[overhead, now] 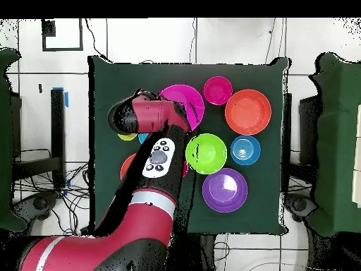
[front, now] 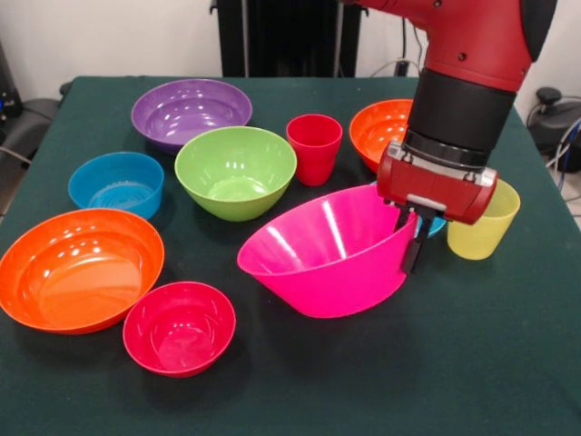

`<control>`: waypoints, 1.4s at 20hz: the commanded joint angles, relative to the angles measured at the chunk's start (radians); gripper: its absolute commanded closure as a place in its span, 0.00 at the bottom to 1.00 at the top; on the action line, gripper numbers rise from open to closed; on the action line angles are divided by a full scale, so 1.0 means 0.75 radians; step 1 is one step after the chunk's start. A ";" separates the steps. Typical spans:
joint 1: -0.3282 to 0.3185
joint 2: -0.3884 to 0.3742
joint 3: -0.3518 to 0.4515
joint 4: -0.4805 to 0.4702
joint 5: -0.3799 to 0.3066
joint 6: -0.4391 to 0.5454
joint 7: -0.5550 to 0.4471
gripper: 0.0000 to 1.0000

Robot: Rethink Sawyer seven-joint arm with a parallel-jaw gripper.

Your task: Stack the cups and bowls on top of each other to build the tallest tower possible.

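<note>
From the front, the tool (front: 413, 238) has its fingers clamped on the right rim of the big pink bowl (front: 322, 250), one finger inside the wall and one outside. The bowl tilts, its left rim lower and its mouth turned toward the left. Behind it on the green bench (front: 300, 381) stand the green bowl (front: 235, 171), the purple bowl (front: 191, 113) and the red cup (front: 314, 147). A blue bowl (front: 116, 183) sits at the left, with a wide orange bowl (front: 80, 268) nearer the camera and a small red-pink bowl (front: 179, 326) touching it. A second orange bowl (front: 381, 127) shows partly behind the arm, and the yellow cup (front: 483, 221) stands just right of the tool.

From overhead, the arm (overhead: 151, 141) covers the tool. The pink bowl (overhead: 185, 99) shows beside it, near the red-pink bowl (overhead: 218, 89). No bowls are stacked.
</note>
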 commanded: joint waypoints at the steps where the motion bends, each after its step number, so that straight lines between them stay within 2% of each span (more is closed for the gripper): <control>1: -0.030 -0.085 0.187 0.108 -0.107 0.172 -0.129 1.00; 12: -0.031 -0.112 0.192 0.146 -0.119 0.163 -0.120 1.00; 28: -0.058 -0.177 0.233 0.187 -0.128 0.241 -0.171 1.00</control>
